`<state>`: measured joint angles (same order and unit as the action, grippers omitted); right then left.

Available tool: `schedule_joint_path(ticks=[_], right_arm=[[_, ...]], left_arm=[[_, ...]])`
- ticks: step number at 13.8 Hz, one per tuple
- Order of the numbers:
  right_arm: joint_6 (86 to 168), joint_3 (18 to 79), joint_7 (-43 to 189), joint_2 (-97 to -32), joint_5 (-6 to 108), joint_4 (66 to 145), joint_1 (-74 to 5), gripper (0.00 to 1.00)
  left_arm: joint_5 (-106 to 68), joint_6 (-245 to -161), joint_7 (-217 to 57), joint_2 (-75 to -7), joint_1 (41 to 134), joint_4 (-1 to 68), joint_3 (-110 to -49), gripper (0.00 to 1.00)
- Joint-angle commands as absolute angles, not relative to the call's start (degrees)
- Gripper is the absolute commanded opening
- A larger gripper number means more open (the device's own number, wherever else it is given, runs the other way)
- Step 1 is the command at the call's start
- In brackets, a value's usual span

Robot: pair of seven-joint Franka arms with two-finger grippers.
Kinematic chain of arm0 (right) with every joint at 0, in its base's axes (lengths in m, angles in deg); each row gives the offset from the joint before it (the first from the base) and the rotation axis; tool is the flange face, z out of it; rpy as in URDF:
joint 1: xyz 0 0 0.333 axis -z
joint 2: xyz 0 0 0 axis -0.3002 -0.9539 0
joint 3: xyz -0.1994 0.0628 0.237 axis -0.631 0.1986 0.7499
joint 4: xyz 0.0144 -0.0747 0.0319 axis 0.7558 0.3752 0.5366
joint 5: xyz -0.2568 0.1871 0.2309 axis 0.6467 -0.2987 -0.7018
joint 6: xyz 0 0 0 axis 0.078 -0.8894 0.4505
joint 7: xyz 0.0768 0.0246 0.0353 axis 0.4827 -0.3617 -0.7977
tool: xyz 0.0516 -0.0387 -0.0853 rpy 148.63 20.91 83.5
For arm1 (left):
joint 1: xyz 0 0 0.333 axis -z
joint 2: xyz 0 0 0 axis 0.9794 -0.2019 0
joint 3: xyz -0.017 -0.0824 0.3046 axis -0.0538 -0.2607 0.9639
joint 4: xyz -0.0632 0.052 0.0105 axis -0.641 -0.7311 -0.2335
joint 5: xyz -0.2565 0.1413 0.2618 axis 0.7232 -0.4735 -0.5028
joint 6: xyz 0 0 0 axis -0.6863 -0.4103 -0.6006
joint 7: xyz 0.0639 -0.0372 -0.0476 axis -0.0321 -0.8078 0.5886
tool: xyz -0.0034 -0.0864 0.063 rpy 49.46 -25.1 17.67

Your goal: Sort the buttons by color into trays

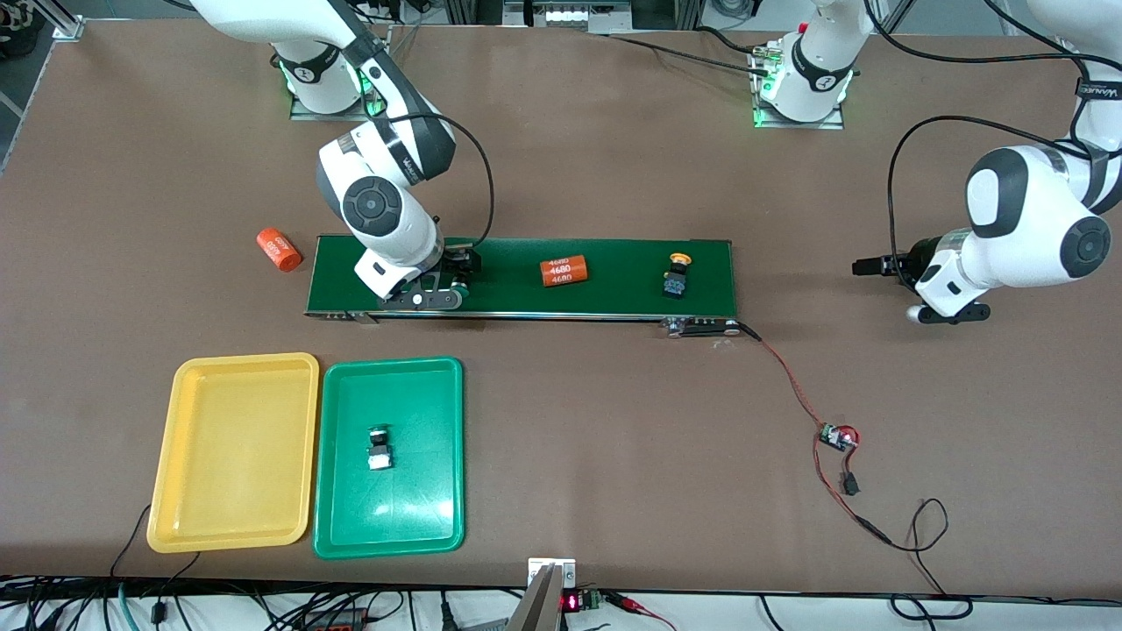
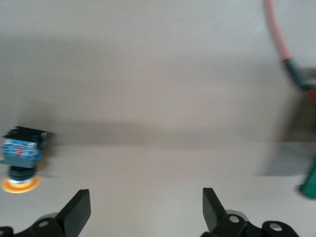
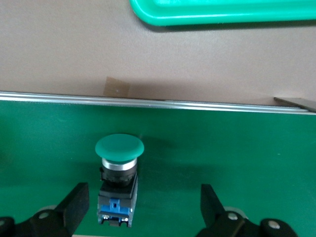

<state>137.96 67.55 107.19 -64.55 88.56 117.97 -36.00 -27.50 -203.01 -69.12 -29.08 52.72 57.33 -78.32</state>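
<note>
While right arm hides green-capped button (image 3: 117,178), tools open.

I see one orange 4680 cylinder (image 1: 564,271) lying on the dark-green conveyor belt (image 1: 614,263), another orange cylinder (image 1: 279,250) on the brown table (image 1: 614,456) beside its end, and what looks like a small circuit board (image 1: 837,436) on red wires (image 1: 793,386).

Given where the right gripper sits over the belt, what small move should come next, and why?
Probably lower the right gripper straight down and close on the green-capped button. Its fingers stand open on either side of the button, which lies on the conveyor belt, and the green tray waits nearby.
</note>
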Motion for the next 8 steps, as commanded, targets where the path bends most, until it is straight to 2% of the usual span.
schedule_joint_path(ticks=[1, 2, 4, 6, 8], right_arm=[[138.5, 67.6, 107.1, -65.1, 88.6, 118.4, -36.2, 1.00], [138.6, 67.6, 107.0, -65.7, 88.6, 118.4, -36.2, 1.00], [139.1, 67.5, 106.9, -66.6, 88.7, 118.3, -36.7, 0.89], [139.2, 67.5, 106.1, -66.6, 88.7, 118.2, -36.7, 0.68], [139.2, 67.5, 104.6, -66.6, 89.2, 118.0, -36.7, 0.35]], left_arm=[[-32.6, -205.6, -62.1, -28.7, 48.0, 59.0, -79.1, 1.00], [-34.8, -206.9, -60.9, -29.1, 46.9, 59.0, -79.1, 1.00], [-39.7, -212.4, -60.6, -32.1, 43.9, 59.0, -79.1, 1.00], [-42.8, -218.1, -60.5, -35.0, 41.9, 58.9, -79.1, 1.00], [-43.4, -218.3, -60.4, -35.9, 40.6, 59.2, -79.0, 1.00]])
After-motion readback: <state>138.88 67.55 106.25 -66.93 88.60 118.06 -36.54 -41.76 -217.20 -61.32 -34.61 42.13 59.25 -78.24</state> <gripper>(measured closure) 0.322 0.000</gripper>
